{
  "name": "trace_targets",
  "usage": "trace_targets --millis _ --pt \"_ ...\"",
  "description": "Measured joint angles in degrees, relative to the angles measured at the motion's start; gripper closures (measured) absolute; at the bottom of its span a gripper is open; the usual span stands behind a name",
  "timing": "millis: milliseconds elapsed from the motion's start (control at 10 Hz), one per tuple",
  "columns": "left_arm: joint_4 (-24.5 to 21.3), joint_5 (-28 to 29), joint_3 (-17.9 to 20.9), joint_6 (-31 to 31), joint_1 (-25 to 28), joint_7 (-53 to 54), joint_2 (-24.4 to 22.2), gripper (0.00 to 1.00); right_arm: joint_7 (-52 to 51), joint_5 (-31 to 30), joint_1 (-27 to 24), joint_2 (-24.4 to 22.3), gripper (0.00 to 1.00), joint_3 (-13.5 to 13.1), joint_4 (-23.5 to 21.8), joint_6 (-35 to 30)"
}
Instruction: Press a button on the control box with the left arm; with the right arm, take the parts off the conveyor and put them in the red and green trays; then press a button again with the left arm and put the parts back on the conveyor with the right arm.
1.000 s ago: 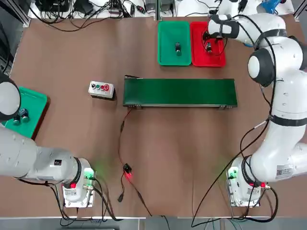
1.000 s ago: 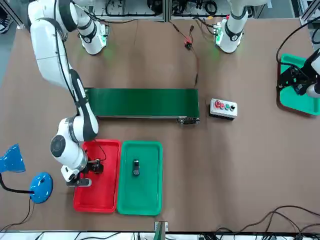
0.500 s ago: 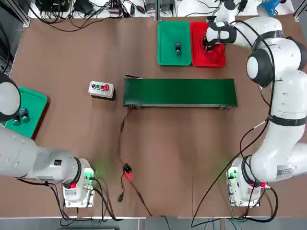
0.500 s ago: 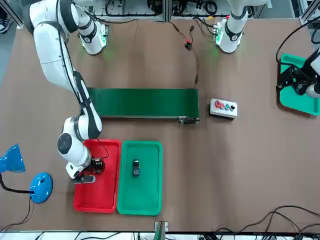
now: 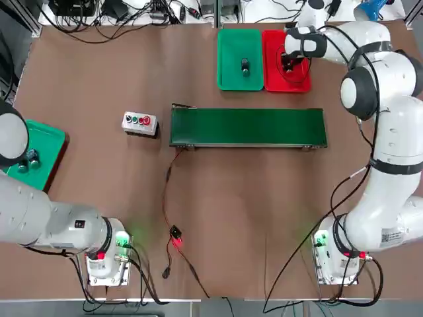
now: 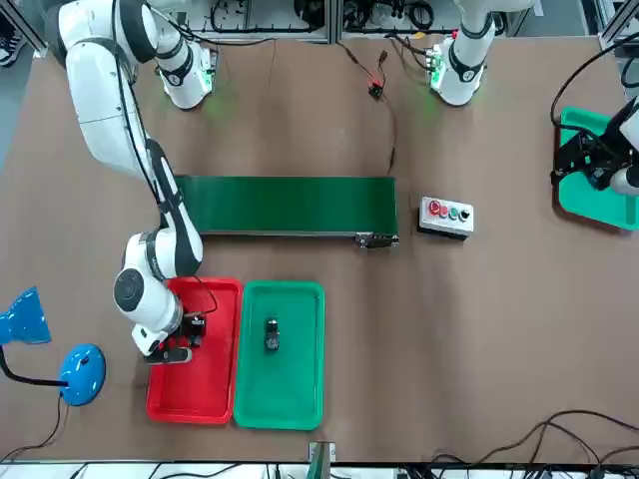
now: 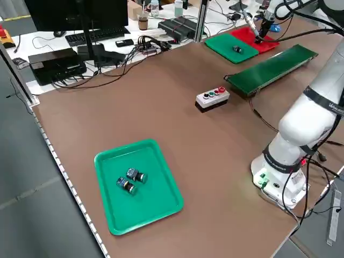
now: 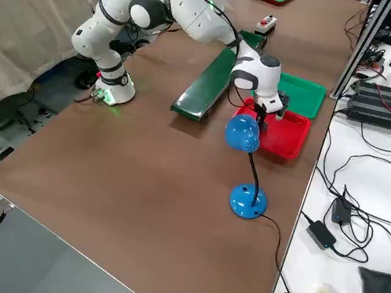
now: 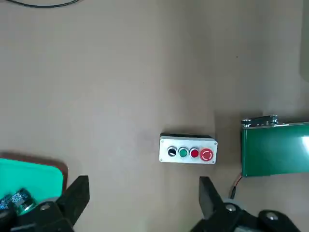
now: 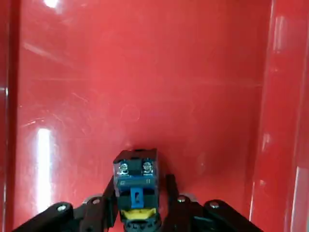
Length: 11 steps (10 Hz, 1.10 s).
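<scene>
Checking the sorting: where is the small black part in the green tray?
In the top view, the small black part lies mid green tray, left of the red tray, beyond the conveyor.

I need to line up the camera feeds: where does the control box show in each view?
Top: control box, left of the conveyor.
Front, right of the conveyor.
Left side, centre, before the conveyor's end.
Right side, top edge, beyond the conveyor.
Left wrist, centre.
Right wrist: not in it.
Shared landmark: the conveyor.

Part [image 10: 135,180] — in red tray [image 10: 145,72].
</scene>
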Motion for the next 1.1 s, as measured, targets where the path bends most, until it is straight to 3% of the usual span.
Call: trace_targets --millis 100,300,700,1100 --pt "0.01 0.0 -0.01 0.0 0.0 0.0 0.0 0.0 -0.01 0.0 0.01 -0.38 0.67 0.0 0.65 -2.24" --pt "0.03 0.0 -0.01 0.0 -0.01 0.0 0.0 0.0 -0.01 0.0 0.04 -1.0 0.67 0.02 3.5 -7.62" --pt "0.07 0.0 -0.68 0.0 -0.25 0.0 0.0 0.0 -0.54 -0.21 0.05 -2.0 0.67 0.02 4.76 -13.52" --pt "0.15 0.0 -0.71 0.0 -0.09 0.0 0.0 0.0 -1.45 -0.66 0.05 -13.48 0.67 0.03 4.84 -31.24"
